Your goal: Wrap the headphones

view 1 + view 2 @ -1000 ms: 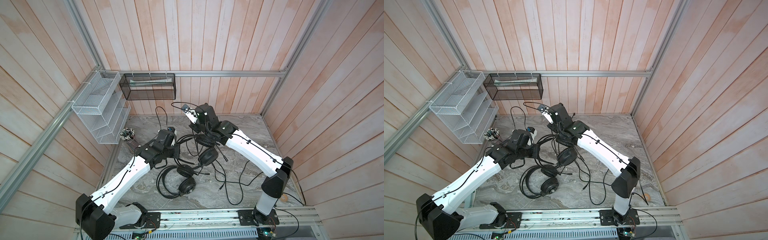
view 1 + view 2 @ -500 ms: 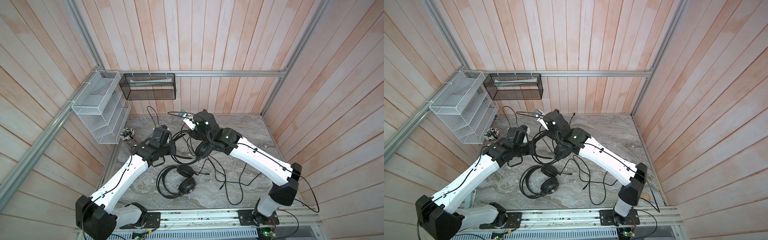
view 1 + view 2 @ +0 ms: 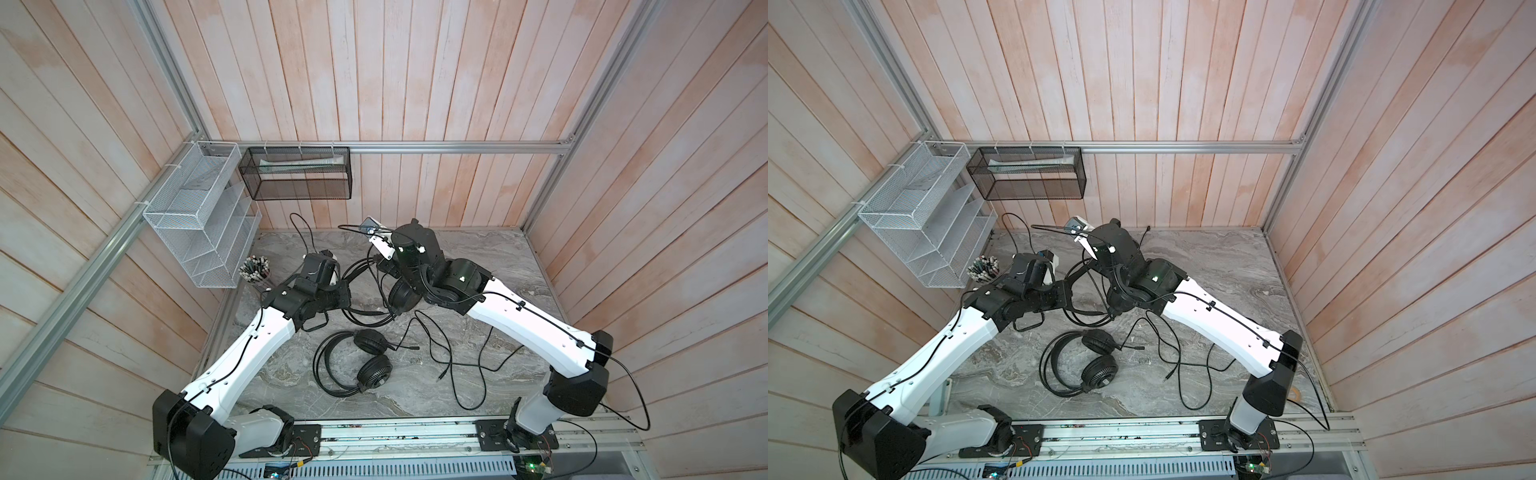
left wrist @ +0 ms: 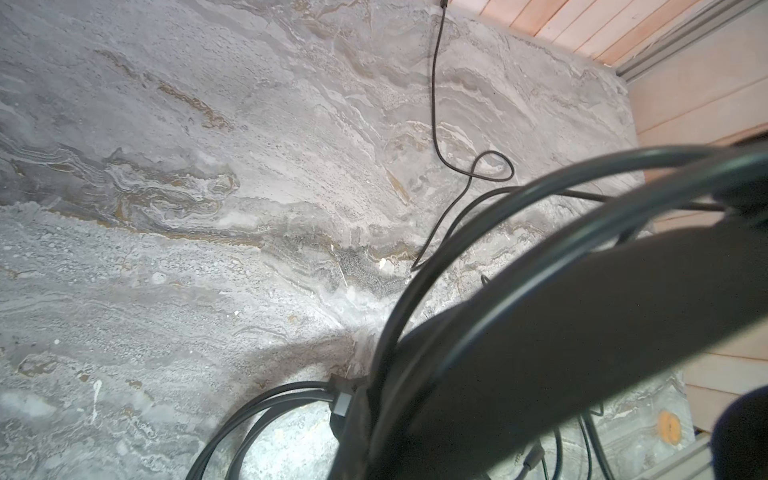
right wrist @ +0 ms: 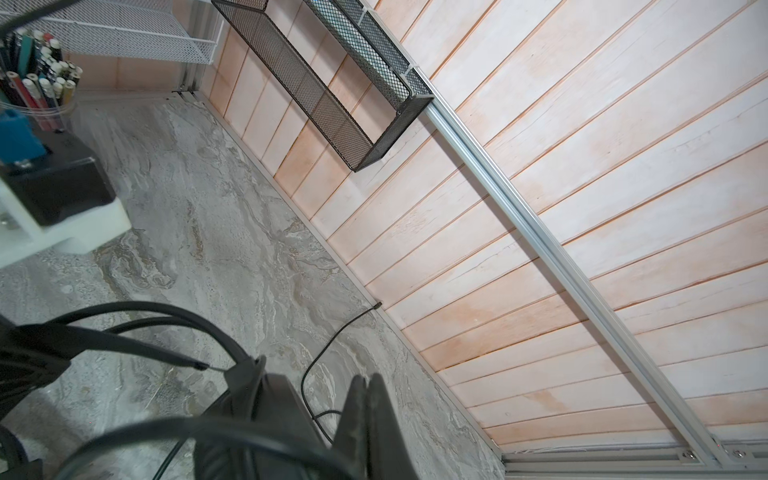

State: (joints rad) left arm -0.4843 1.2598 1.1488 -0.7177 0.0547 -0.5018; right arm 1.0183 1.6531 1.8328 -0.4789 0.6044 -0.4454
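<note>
both top views: l arm (image 3: 249,357) reaches to mid table (image 3: 490,266), l gripper (image 3: 344,291) clamped on lifted headset (image 3: 401,296); r arm (image 3: 532,328) arched over it. 2nd headset (image 3: 374,370) flat nr front.
l wrist: headband (image 4: 582,332) at lower right.
r wrist: r gripper (image 5: 368,419) pressed together, thin cable (image 5: 330,343) on table beside.

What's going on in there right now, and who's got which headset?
Both arms are on the raised headset, which is held between them over the marble table. The left claw is shut on its headband. The right claw is shut too, close beside the earcup, but what it pinches isn't clear. The second headset lies flat near the front, untouched. Loose cable sprawls across the table, not wrapped yet.
</note>
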